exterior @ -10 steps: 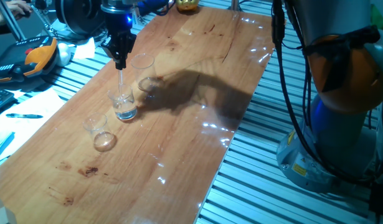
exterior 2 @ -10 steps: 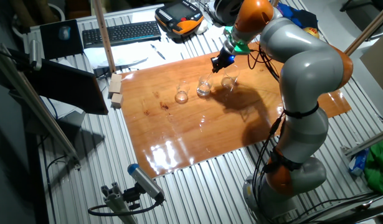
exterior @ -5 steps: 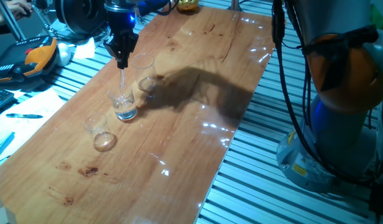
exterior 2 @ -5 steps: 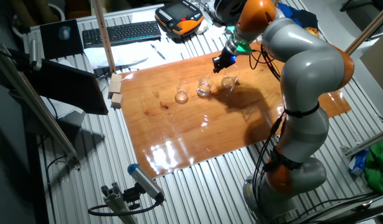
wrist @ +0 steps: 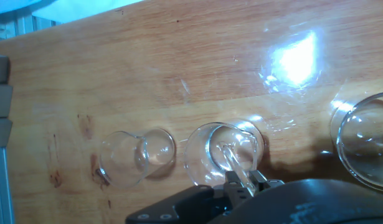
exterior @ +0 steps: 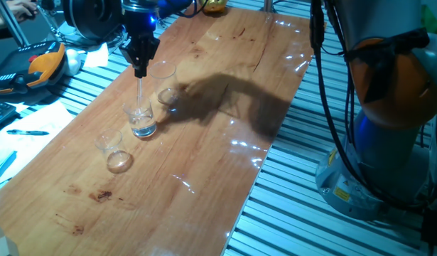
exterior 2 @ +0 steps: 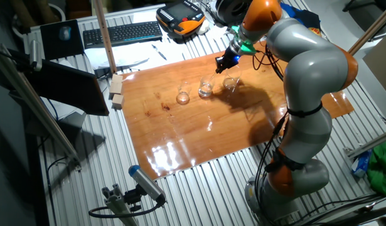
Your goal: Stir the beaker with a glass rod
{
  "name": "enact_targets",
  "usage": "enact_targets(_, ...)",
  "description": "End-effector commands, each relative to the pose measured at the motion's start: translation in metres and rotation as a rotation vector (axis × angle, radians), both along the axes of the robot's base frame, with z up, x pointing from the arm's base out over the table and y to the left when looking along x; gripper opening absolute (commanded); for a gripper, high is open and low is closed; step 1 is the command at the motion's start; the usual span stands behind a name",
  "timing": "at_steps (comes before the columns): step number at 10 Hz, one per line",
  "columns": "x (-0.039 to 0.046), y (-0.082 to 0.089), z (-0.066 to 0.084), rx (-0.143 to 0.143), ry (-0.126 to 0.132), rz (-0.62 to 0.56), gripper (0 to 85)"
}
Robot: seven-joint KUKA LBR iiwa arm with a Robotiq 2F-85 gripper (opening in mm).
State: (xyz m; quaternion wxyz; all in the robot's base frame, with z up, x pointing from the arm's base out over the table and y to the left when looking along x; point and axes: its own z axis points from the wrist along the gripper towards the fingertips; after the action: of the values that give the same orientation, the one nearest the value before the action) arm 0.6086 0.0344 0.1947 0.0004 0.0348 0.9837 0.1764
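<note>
Wood-grain table [exterior: 225, 92] with a glossy top stretches across a slatted metal bench, and glare spots shine on its surface. Three clear glass vessels stand on it in a short row. The beaker [exterior: 140, 119] is the middle one, with a bright glinting base; in the other fixed view it [exterior 2: 206, 86] stands between its two neighbours, and in the hand view its [wrist: 223, 152] round mouth lies near the bottom edge. The taller wider beaker [exterior: 163, 82] stands just beside it on the far side, and the smaller beaker [exterior: 112, 149] stands near it on the other side, apart from it.

The pincer [exterior: 139, 69] hangs above the beaker, pointing down, its dark fingers pressed together on the top of the glass rod [exterior: 139, 96]. The rod runs nearly straight down from the fingertips into the beaker's mouth. In the hand view the glass rod [wrist: 233, 165] shows as a pale streak reaching from the pincer [wrist: 240, 185] into the beaker; whether its tip touches the base cannot be told. In the other fixed view the pincer [exterior 2: 223, 63] sits over the row of glassware, and the rod shows as a thin pale line there.

Behind the table, the other fixed view shows a black keyboard [exterior 2: 120, 32] and an orange and black handheld controller [exterior 2: 182, 17]. Two small wooden blocks [exterior 2: 117, 91] sit at the table's edge.
</note>
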Motion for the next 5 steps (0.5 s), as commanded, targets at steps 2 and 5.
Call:
enact_targets(2, -0.0018, -0.0047, -0.0013, 0.014, -0.001, 0.002, 0.0)
enact_targets(5, -0.0035, -0.0075, -0.0005, 0.051, 0.008, -0.020, 0.0)
